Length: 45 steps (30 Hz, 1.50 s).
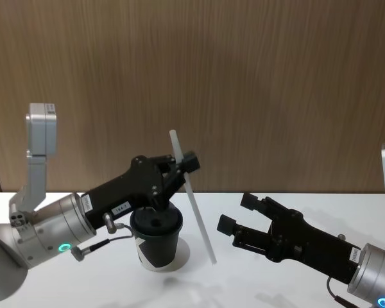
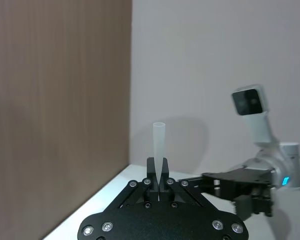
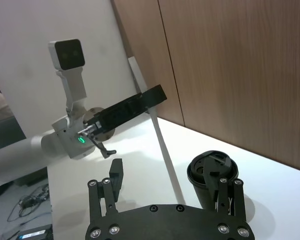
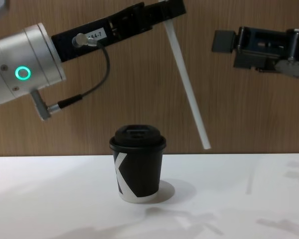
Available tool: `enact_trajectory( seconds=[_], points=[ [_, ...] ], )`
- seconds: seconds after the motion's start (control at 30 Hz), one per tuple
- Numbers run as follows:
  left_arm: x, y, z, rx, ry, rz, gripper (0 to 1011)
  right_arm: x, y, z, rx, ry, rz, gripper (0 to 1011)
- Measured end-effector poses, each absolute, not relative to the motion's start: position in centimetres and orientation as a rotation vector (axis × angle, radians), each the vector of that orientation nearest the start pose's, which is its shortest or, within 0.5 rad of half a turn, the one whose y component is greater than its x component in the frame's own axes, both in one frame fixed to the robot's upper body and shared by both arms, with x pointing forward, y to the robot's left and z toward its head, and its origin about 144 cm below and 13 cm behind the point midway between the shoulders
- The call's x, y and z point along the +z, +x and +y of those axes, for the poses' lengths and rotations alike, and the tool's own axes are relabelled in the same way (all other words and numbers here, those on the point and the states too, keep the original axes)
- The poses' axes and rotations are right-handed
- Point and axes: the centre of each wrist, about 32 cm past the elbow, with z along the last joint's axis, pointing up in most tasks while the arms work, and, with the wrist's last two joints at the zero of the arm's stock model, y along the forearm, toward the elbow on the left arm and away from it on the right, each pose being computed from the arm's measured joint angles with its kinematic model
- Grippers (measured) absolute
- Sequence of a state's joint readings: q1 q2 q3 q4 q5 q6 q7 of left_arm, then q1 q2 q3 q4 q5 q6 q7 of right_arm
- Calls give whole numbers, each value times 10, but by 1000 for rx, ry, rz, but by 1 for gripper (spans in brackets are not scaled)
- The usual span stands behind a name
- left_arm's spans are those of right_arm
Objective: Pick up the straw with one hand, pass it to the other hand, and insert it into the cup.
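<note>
My left gripper (image 1: 185, 163) is shut on the white straw (image 1: 192, 199) near its upper end, above and in front of the black lidded cup (image 1: 156, 240). The straw hangs tilted. Its lower end (image 4: 206, 147) is in the air to the right of the cup (image 4: 137, 162), at about lid height. In the left wrist view the straw (image 2: 159, 145) stands up from between the closed fingers (image 2: 151, 172). My right gripper (image 1: 237, 212) is open and holds nothing, off to the right of the straw and apart from it. Seen from the right wrist, the straw (image 3: 162, 145) slants down beside the cup (image 3: 212, 177).
The cup stands on a white table (image 1: 295, 205) whose far edge meets a brown wooden wall (image 1: 244, 77). Around the cup the tabletop is bare.
</note>
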<state>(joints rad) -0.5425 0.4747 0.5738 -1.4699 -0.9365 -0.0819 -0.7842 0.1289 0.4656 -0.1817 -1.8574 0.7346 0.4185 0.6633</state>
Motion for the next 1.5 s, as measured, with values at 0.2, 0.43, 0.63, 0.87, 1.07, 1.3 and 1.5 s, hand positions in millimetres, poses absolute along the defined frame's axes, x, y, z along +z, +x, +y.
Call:
enact_trajectory(
  seconds=[0.2, 0.43, 0.63, 0.87, 1.07, 1.3, 1.5],
  points=[
    [1270, 562, 229, 378, -318, -78, 5, 1267, 469, -269, -524, 112, 223, 1001],
    [1277, 564, 235, 418, -291, -124, 5, 1267, 469, -269, -524, 112, 223, 1001],
    [1280, 565, 238, 438, -272, -152, 5, 1267, 469, -269, -524, 112, 223, 1001],
    [1284, 566, 238, 441, -257, -183, 5, 1267, 469, -269, -524, 112, 223, 1001],
    [1287, 567, 237, 440, -247, -212, 5, 1267, 469, -269, -524, 112, 223, 1001],
    [1289, 567, 236, 448, -230, -243, 5, 1267, 469, -269, -524, 112, 223, 1001],
    [1291, 567, 237, 462, -216, -263, 5, 1267, 469, -269, -524, 112, 223, 1001]
  ],
)
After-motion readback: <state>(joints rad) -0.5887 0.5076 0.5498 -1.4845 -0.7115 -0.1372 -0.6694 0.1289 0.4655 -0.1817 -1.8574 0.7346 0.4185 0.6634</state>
